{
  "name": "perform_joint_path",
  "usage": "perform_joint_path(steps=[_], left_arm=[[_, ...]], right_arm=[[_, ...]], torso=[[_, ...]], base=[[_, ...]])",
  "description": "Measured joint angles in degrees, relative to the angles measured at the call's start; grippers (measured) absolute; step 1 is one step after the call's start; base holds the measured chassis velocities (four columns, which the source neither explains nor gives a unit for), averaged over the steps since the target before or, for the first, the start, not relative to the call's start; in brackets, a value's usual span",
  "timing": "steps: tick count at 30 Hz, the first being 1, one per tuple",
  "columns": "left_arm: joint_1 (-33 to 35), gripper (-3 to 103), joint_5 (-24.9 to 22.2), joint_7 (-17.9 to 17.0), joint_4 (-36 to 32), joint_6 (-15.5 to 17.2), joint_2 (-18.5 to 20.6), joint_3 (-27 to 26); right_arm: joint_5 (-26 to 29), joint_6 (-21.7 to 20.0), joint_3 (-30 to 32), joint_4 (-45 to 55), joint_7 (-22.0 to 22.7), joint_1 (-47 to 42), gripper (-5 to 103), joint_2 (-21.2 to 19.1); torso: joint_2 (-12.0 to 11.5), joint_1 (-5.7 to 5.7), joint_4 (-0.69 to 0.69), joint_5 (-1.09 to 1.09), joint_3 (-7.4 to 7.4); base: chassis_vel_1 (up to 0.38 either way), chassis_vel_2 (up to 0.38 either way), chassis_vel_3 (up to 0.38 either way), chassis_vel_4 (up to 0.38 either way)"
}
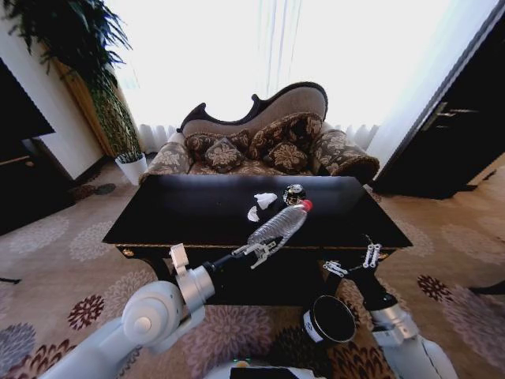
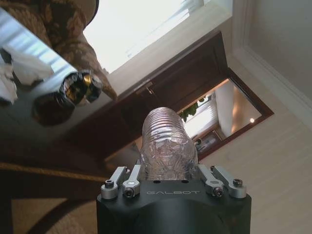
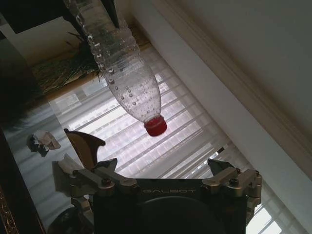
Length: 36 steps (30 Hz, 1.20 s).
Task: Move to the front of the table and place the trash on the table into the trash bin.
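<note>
Head view: the left tool pinches a clear plastic bottle over the table, the bin at five o'clock beside the spread right tool; the slick, crushable base could slip out.

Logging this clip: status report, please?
Left gripper shut on clear plastic bottle, held above table. Right gripper open, beside the trash bin. Paper scraps and dark round item on the table.
</note>
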Motion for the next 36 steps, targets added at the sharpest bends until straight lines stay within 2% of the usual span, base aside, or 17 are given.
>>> perform_joint_path(steps=[4,11,18,24,33,35,36], left_arm=[[-0.7,36,0.4,-0.2,0.7,0.0,-1.1,2.6],[-1.9,36,0.7,-0.7,1.8,0.0,-3.8,4.5],[-3.2,36,1.8,-1.0,2.3,-0.1,-5.7,9.6],[-0.5,36,4.2,-0.8,3.5,0.1,-7.6,11.6],[-1.7,36,5.5,-0.8,5.6,-0.2,-10.4,14.1],[-1.8,36,5.6,-0.8,6.0,-0.2,-10.7,14.2],[-1.8,36,5.6,-0.8,6.0,-0.2,-10.7,14.2]], right_arm=[[-4.0,0.0,-1.5,1.1,1.1,0.7,100,0.6],[-6.9,0.0,-2.9,2.4,1.6,0.7,100,1.3],[-11.1,-0.5,-5.7,3.6,1.8,0.9,100,1.7],[-12.3,-0.5,-6.5,4.0,2.0,0.1,100,2.3],[-12.6,-0.7,-7.1,5.3,2.0,-0.6,102,2.8],[-12.8,-0.5,-7.4,5.3,2.0,-0.8,95,2.9],[-12.8,-0.5,-7.4,5.3,2.0,-0.8,95,2.9]], torso=[[0.0,0.0,0.0,0.0,0.0],[0.0,0.0,-0.01,0.0,0.0],[0.0,0.01,-0.01,0.0,0.0],[0.0,0.0,0.0,0.0,0.0],[0.0,0.01,-0.01,0.01,0.0],[0.0,0.0,0.0,0.01,0.0],[0.0,0.0,0.0,0.01,0.0]], base=[[0.0,0.0,0.0,0.0],[0.0,0.0,0.0,0.0],[0.0,0.0,0.0,0.0],[0.0,0.0,0.0,0.0],[0.0,0.0,0.0,0.0],[0.0,0.0,0.0,0.0],[0.0,0.0,0.0,0.0]])
